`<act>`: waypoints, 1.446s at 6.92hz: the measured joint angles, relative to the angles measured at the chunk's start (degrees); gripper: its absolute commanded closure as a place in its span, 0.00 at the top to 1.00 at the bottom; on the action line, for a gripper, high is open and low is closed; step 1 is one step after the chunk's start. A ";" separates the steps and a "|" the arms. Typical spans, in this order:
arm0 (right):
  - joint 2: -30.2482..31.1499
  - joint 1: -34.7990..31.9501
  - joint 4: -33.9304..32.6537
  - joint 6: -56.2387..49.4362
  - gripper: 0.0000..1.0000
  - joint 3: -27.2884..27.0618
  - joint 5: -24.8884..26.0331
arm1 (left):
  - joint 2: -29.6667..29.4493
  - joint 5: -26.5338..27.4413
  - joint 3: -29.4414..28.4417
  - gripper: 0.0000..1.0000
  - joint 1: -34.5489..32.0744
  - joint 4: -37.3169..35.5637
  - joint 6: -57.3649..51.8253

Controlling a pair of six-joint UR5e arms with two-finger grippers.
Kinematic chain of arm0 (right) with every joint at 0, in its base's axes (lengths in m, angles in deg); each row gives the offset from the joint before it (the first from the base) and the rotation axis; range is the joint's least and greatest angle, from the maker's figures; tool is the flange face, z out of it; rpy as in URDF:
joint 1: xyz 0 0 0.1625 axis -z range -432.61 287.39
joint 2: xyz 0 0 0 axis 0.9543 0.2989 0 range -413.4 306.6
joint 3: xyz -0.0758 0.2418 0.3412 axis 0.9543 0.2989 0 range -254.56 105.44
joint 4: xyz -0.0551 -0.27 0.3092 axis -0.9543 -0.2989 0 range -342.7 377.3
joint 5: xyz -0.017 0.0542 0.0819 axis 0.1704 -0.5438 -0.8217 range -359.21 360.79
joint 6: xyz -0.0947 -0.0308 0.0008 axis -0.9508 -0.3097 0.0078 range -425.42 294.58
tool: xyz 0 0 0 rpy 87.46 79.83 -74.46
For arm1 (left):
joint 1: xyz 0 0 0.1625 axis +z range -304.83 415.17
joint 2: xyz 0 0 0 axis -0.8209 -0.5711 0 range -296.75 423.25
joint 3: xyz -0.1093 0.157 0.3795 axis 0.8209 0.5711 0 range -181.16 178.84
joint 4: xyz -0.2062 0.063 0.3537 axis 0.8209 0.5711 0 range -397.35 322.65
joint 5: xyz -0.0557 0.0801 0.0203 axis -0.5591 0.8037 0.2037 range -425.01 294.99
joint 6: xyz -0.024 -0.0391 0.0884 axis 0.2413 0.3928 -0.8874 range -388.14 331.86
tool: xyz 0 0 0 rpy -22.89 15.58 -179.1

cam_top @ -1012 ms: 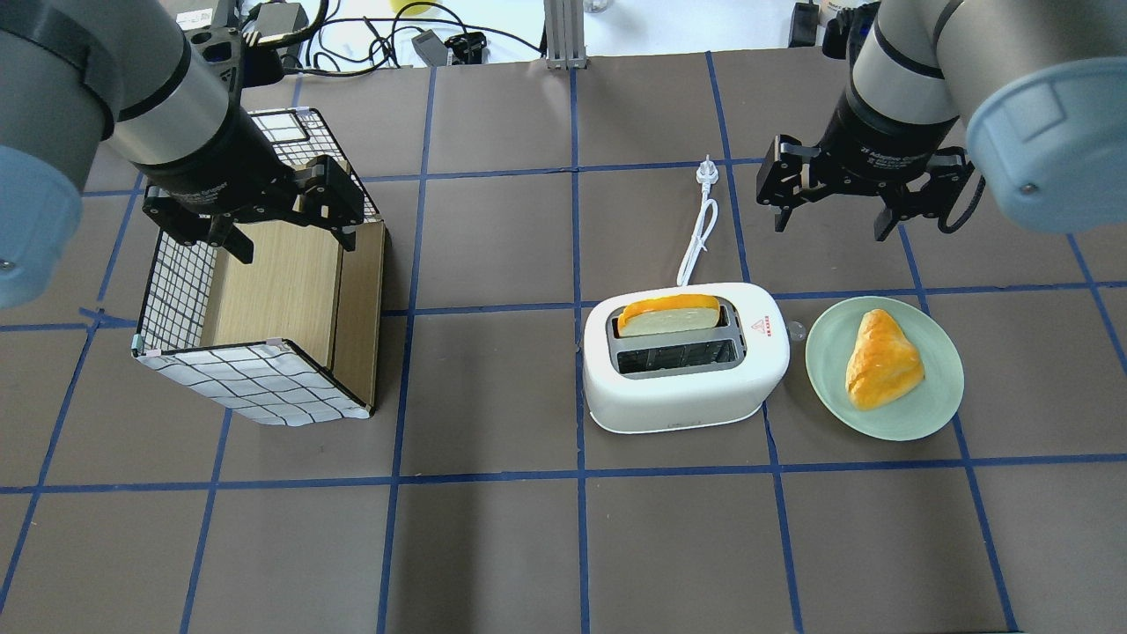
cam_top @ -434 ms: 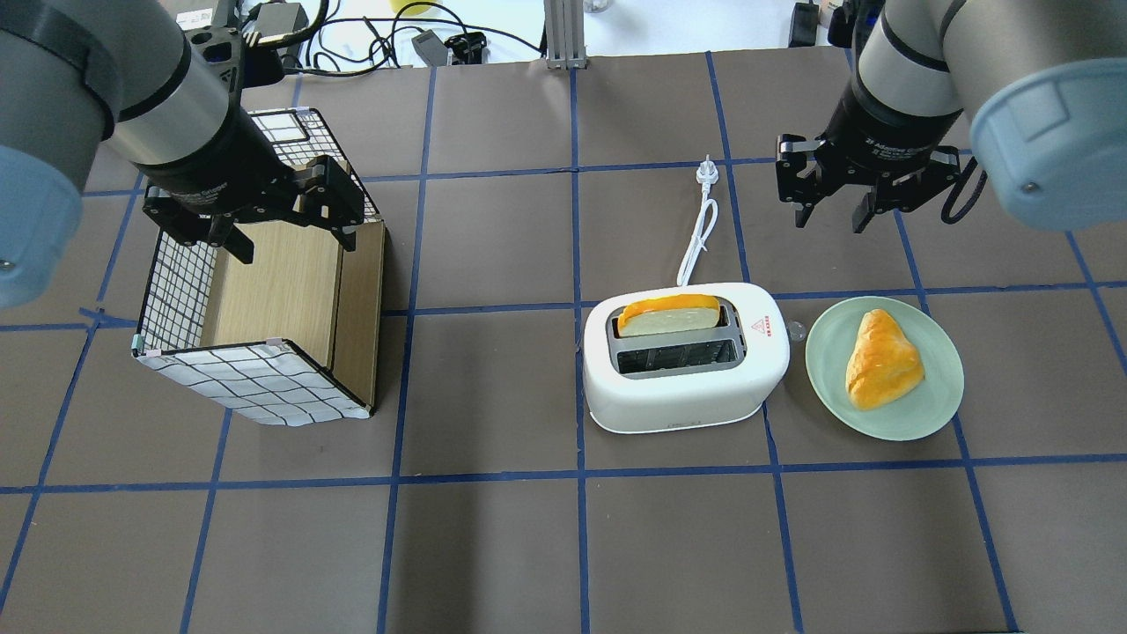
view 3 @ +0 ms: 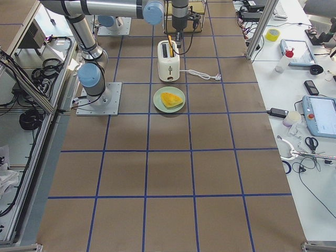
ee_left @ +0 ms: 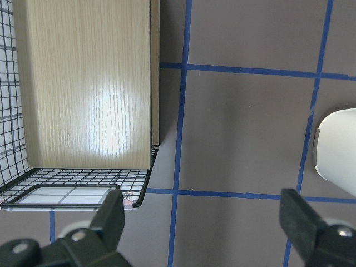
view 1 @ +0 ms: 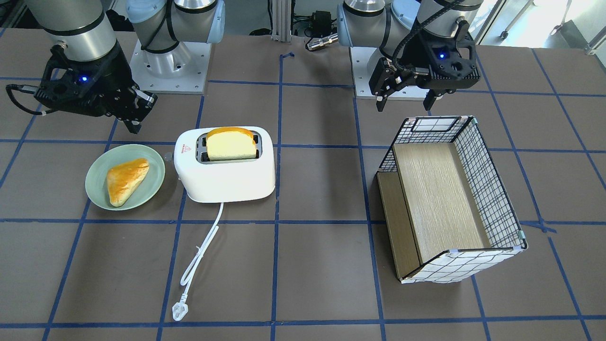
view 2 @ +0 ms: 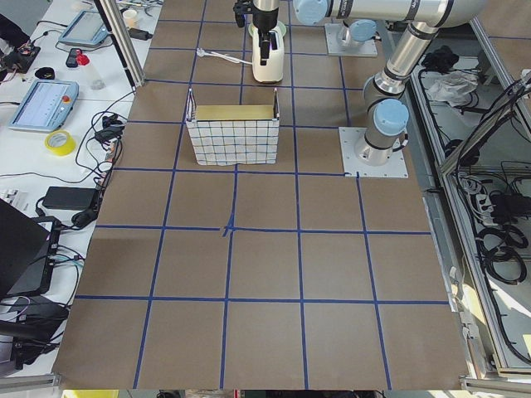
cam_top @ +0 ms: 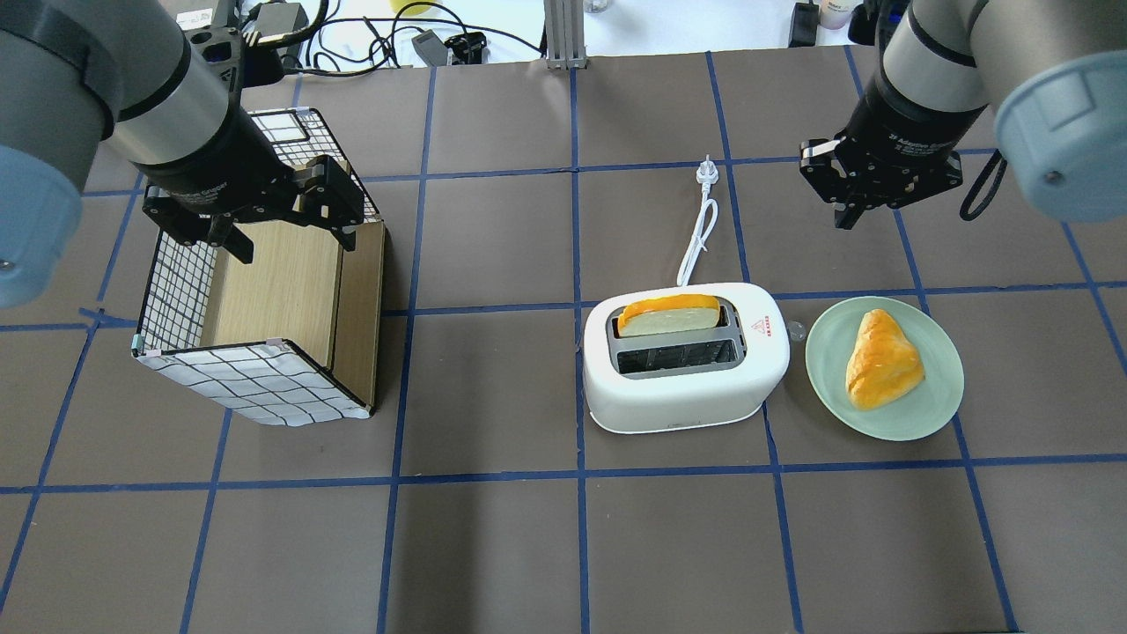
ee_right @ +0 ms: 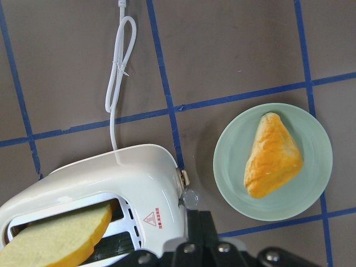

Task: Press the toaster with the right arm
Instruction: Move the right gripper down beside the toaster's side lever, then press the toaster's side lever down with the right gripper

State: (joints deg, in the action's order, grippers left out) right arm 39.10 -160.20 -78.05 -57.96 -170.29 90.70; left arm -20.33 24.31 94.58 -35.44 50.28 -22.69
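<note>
The white toaster point(cam_top: 687, 387) stands right of the table's middle, with a slice of bread point(cam_top: 669, 315) in its far slot. It also shows in the front view point(view 1: 227, 177) and the right wrist view point(ee_right: 128, 172). A small clear lever knob point(cam_top: 796, 331) sticks out of its right end. My right gripper point(cam_top: 848, 214) is shut and empty. It hangs beyond the toaster's right end, above the table and apart from it; it also shows in the front view point(view 1: 135, 124). My left gripper point(cam_top: 295, 245) is open and empty over the basket.
A green plate point(cam_top: 916, 414) with a pastry point(cam_top: 880, 361) lies just right of the toaster. The toaster's white cord and plug point(cam_top: 704, 172) run away behind it. A wire basket with wooden boards point(cam_top: 264, 299) stands at the left.
My right gripper has gone from open to shut and has shifted a little to the right. The left arm and the toaster have not moved.
</note>
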 measured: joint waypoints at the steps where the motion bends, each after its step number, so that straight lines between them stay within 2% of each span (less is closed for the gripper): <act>1: -0.15 1.46 0.14 -2.34 0.00 -0.16 -2.21 | 0.00 -0.02 0.02 1.00 0.00 0.00 0.00; 2: -0.31 4.32 0.23 -5.56 0.00 -0.95 -5.73 | 0.00 0.00 0.03 1.00 -0.01 0.00 0.00; 4: -0.41 8.82 -2.20 -9.80 0.00 -5.94 -11.87 | 0.00 0.03 0.01 1.00 -0.02 0.00 0.00; 6: -0.39 9.56 -6.24 -12.68 0.00 -11.40 -14.12 | 0.00 0.02 0.03 1.00 0.00 0.00 0.00; 10: -0.38 10.19 -11.35 -18.03 0.00 -18.36 -16.74 | 0.00 0.05 0.01 1.00 0.00 0.00 0.00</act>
State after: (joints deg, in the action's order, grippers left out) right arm 38.72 -150.01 -89.40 -75.98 -188.65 73.96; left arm -20.34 24.36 94.59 -35.44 50.28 -22.69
